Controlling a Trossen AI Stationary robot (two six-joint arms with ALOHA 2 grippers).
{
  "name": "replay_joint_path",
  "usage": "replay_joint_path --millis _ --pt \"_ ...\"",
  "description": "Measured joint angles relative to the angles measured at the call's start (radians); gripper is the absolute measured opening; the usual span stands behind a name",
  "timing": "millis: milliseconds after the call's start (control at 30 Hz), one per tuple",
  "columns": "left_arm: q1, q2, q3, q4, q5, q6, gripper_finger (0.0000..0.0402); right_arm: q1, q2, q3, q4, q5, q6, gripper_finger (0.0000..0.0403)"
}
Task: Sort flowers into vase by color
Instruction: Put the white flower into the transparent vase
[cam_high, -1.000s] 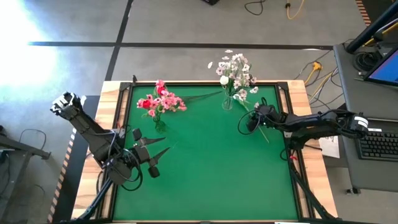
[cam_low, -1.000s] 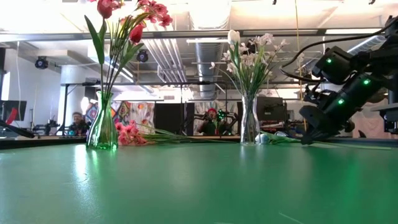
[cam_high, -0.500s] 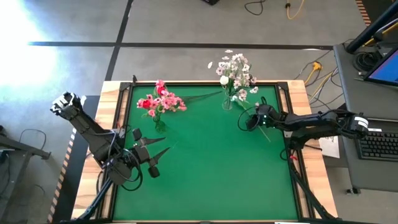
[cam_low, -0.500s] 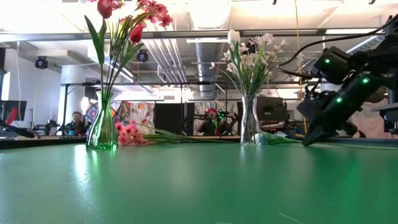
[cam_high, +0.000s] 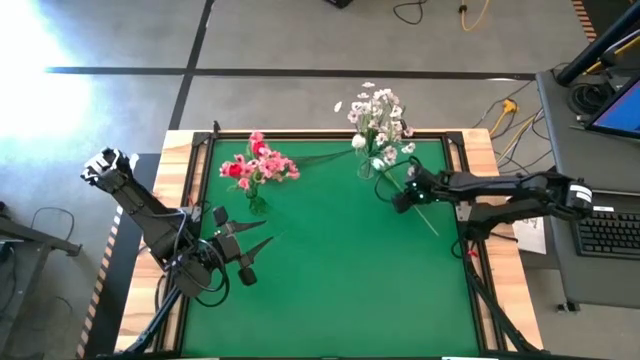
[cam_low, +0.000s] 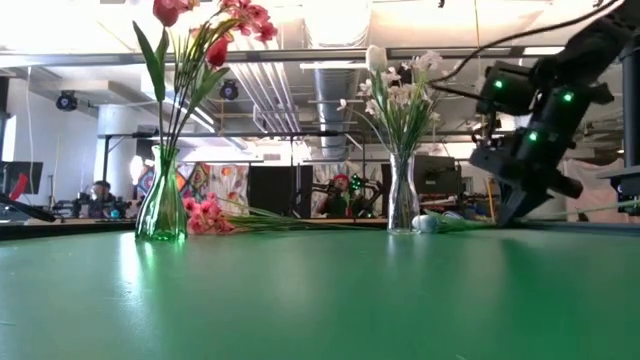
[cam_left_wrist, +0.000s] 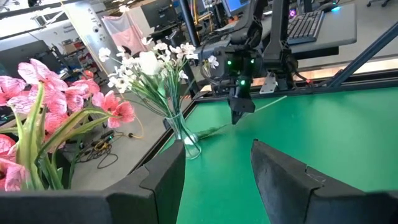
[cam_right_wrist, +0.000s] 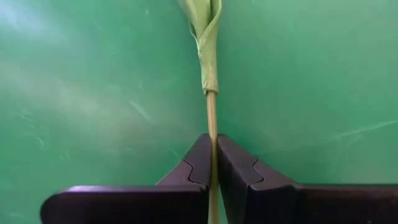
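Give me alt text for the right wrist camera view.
The right gripper is shut on a thin flower stem, which runs straight ahead between its two dark fingers to a folded green leaf over the green table mat.

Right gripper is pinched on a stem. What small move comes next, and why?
Probably a short lift: the right gripper is shut on the flower stem lying on the green mat beside the vase of white flowers, so raising it frees the stem for that vase.

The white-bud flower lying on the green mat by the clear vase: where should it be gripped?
On its thin bare stem below the leaf, from above: it lies flat, and the right gripper is shut across it there, clear of the white-flower vase.
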Motion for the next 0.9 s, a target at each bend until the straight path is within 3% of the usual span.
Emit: replay_joint_path --millis 233,467,900 --pt "0.000 0.000 0.000 -0.003 0.000 0.000 0.0169 0.005 -0.032 0.018 -0.021 0.007 0.002 0.0012" --pt "0.000 0.000 0.000 -0.008 0.000 0.000 0.0169 0.035 -0.130 0.029 -0.156 0.011 0.071 0.0012" --pt "0.000 0.000 0.000 -0.008 -0.007 0.000 0.0169 0.280 -0.174 0.092 -0.172 -0.023 0.237 0.0012"
